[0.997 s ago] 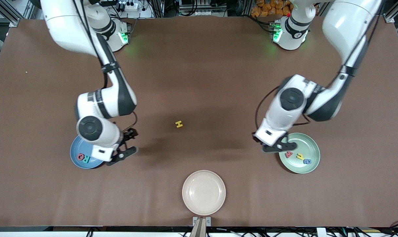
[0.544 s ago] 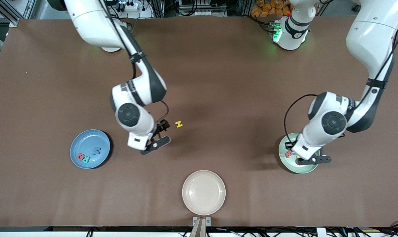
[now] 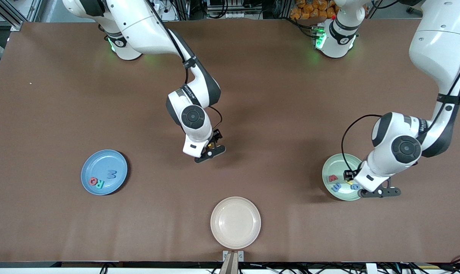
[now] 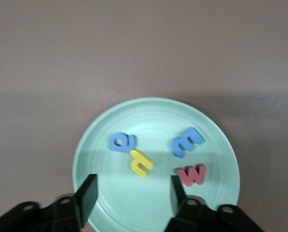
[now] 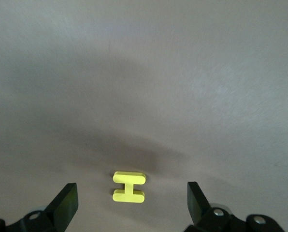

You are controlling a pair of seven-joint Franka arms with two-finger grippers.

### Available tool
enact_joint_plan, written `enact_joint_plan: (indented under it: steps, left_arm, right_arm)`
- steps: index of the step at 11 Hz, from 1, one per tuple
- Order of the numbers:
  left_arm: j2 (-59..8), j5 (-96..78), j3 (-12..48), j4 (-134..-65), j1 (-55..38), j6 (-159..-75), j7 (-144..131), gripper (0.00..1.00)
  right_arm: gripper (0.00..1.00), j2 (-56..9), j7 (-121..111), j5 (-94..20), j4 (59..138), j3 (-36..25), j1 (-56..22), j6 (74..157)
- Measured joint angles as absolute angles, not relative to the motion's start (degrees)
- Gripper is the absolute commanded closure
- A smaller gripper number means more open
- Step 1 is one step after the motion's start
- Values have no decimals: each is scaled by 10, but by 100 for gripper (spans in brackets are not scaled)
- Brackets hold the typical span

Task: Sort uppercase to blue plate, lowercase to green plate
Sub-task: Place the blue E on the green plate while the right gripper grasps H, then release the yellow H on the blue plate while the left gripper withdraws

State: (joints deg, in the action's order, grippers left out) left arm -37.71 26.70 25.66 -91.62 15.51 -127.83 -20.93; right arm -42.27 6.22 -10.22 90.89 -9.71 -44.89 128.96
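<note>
1. Yellow H [image 5: 129, 186] lies flat on the bare desk [image 3: 62, 95], alone mid-desk, directly under the right hand [image 3: 211, 149] and between its two fingers.
2. Its crossbar runs across the finger line, so the uprights' ends face the pads.
3. Right hand is spread wide, holding nothing, touching nothing.
4. Left hand [image 3: 371, 189] hangs open and empty over the green plate [image 4: 216, 135], where the lowercase letters [image 4: 156, 154] lie.
5. Blue plate [image 3: 96, 163] holds R, Q, M; the H probably goes there next.
</note>
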Motion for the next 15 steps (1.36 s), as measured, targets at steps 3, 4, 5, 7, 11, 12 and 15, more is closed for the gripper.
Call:
enact_joint_plan:
  steps: [3,4,5,7,11,12,15]
  left_arm:
    - [-325,247,268,-893,156,-1245,-168,0]
    - [-293,214,274,-884,155,-1215,-167,0]
    - [-263,186,276,-869,152,-1167,-166,0]
    - [-227,166,287,-824,151,-1066,-165,0]
    - [-186,122,297,-796,152,-1002,-165,0]
    - [-177,118,297,-795,152,-993,-165,0]
    - [-159,116,297,-795,153,-976,-165,0]
  right_arm:
    - [0,-425,65,-103,946,-97,-457,1335]
    - [0,-425,74,-104,952,-97,-462,1341]
    - [0,-426,85,-104,954,-97,-468,1343]
    - [0,-426,95,-104,955,-97,-474,1343]
    - [100,-426,96,-104,956,-99,-474,1343]
    - [100,-424,97,-105,955,-100,-473,1344]
    - [100,-420,97,-108,954,-102,-473,1344]
